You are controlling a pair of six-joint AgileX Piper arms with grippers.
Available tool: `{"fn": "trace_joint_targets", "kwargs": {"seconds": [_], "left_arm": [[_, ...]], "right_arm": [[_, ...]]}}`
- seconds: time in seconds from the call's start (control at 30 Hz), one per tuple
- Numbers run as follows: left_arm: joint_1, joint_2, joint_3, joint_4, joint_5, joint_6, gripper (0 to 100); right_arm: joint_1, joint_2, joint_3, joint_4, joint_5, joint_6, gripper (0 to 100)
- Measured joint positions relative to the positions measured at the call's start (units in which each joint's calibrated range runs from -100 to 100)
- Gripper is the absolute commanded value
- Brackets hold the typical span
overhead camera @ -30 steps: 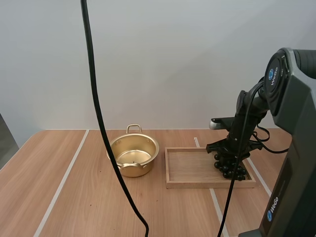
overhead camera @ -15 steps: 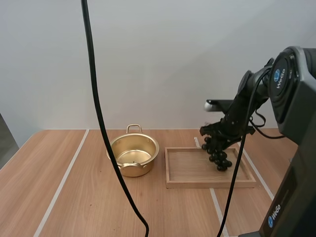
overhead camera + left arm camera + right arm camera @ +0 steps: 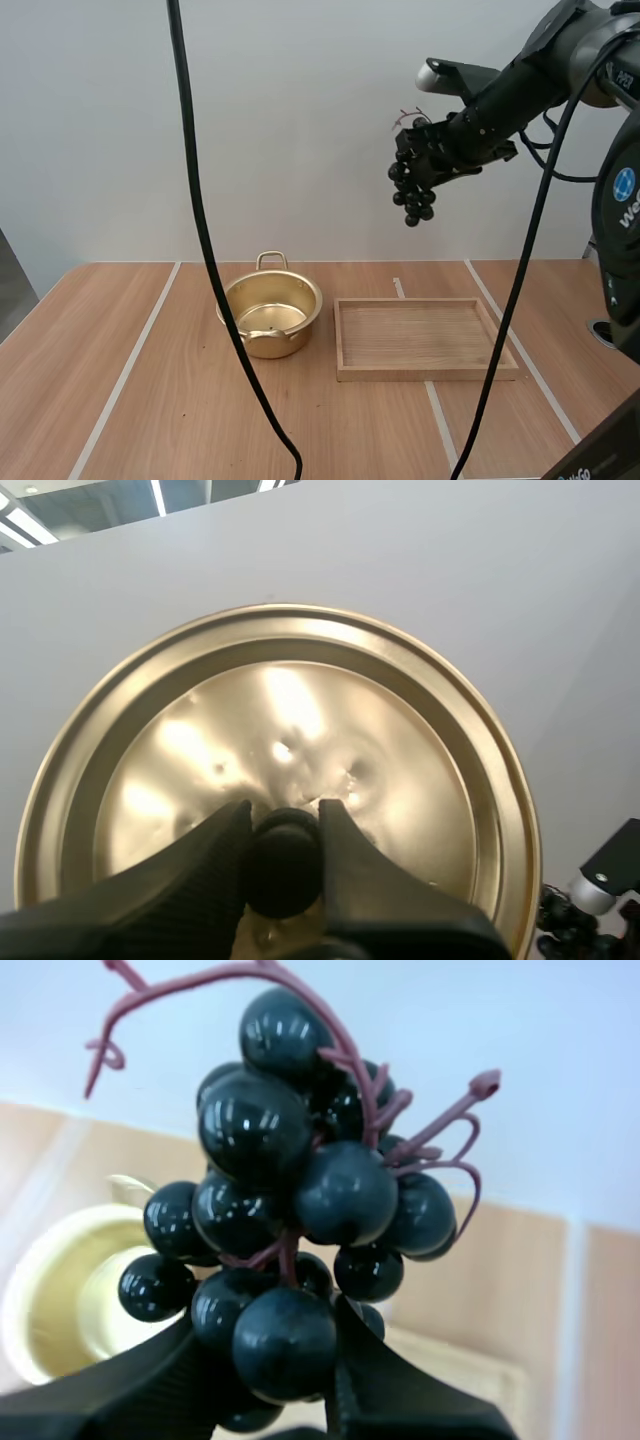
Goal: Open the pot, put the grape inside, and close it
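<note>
A gold pot (image 3: 270, 315) stands open on the table, left of the wooden tray. My right gripper (image 3: 425, 160) hangs high above the tray's left part, shut on a bunch of dark grapes (image 3: 412, 185). In the right wrist view the grapes (image 3: 290, 1250) with their reddish stem sit pinched between the fingers (image 3: 400, 1400), and the pot (image 3: 70, 1300) lies below them. My left gripper (image 3: 285, 865) is shut on the black knob (image 3: 285, 870) of the gold lid (image 3: 290, 760), held up in front of the wall.
A shallow wooden tray (image 3: 426, 338) lies right of the pot with nothing in it. White stripes run across the wooden table (image 3: 120, 380).
My right gripper has lifted the grapes out of the tray and carried them high up and to the left.
</note>
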Motion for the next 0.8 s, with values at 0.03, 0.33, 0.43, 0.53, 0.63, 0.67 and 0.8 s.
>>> {"fn": "trace_joint_targets", "kwargs": {"seconds": [0.03, 0.33, 0.43, 0.53, 0.63, 0.67, 0.8], "left_arm": [[0.00, -0.1, 0.0, -0.2, 0.0, 0.0, 0], [0.00, -2.4, -2.5, -0.6, -1.6, -0.8, 0], [0.00, -2.5, -5.6, -0.7, -0.9, -1.0, 0], [0.00, -2.6, -8.4, -0.7, -0.6, -1.2, 0], [0.00, -2.7, -10.5, -0.2, 0.0, -1.2, 0], [0.00, -2.7, -10.9, -0.1, 0.0, -1.2, 0], [0.00, -2.8, -11.4, 1.4, 0.4, -1.3, 0]], "right_arm": [[0.1, 0.0, 0.0, 2.1, 0.2, -1.2, 0], [7.9, 4.3, -0.4, 7.3, 0.2, -4.4, 0], [12.3, 6.6, -0.4, 7.4, 0.2, -4.4, 0], [16.2, 8.2, -0.4, 7.5, -0.1, -4.4, 0], [19.1, 9.4, -0.4, 6.3, -0.8, -4.4, 0], [19.7, 9.7, -0.4, 5.8, -1.0, -4.4, 0], [21.7, 11.1, -0.4, 3.0, -2.8, -4.3, 0]]}}
